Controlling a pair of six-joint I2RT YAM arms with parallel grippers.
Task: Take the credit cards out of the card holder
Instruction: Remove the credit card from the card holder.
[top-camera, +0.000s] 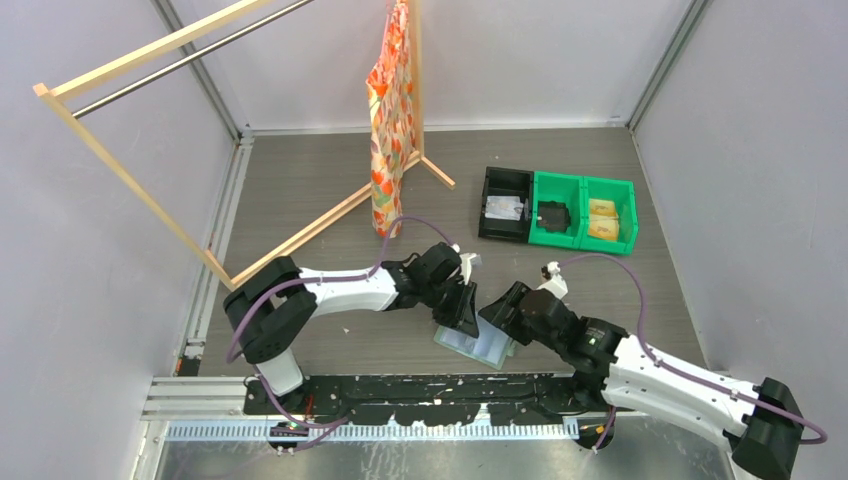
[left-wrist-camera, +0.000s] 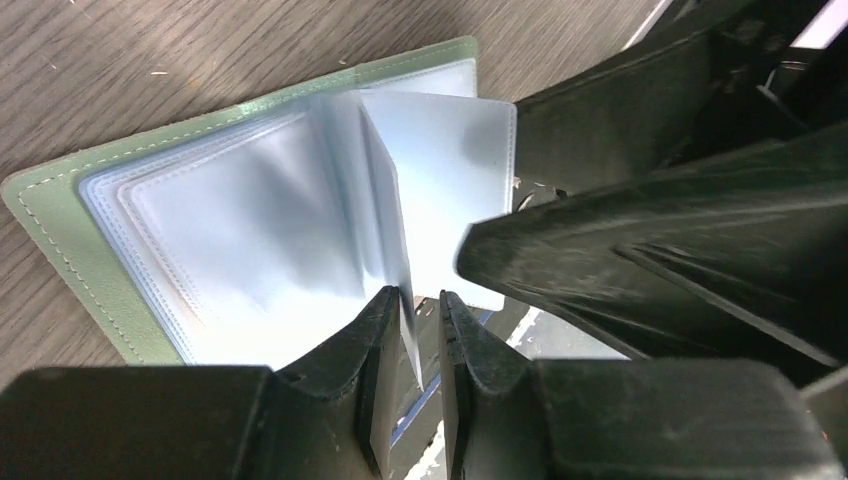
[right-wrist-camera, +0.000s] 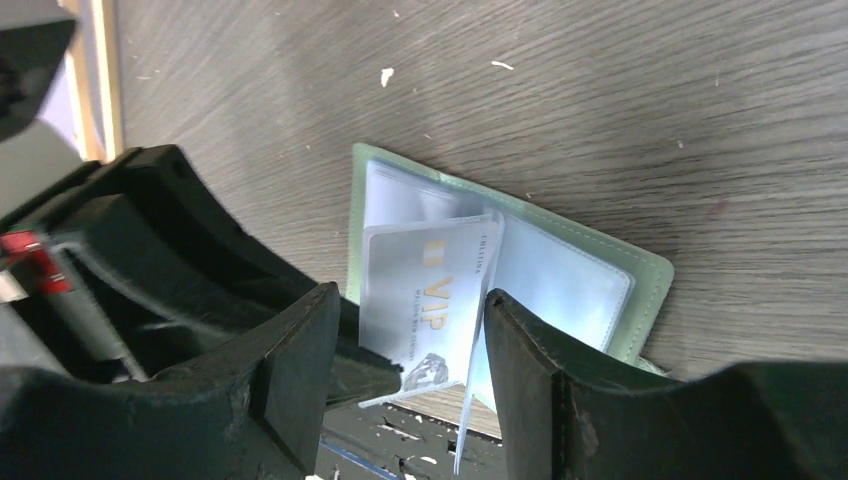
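L hand (left-wrist-camera: 420, 308) near-closed, R hand (right-wrist-camera: 408, 315) wide

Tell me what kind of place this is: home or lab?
Likely a robot lab test cell: blank walls on aluminium framing, two arms bolted to a rail, and staged props like a wooden garment rack and plastic bins.

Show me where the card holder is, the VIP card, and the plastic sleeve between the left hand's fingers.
card holder (right-wrist-camera: 565, 285), right wrist view, on its clear inner pocket.
VIP card (right-wrist-camera: 425, 300), right wrist view, middle of its face.
plastic sleeve (left-wrist-camera: 445, 180), left wrist view, on its raised page.
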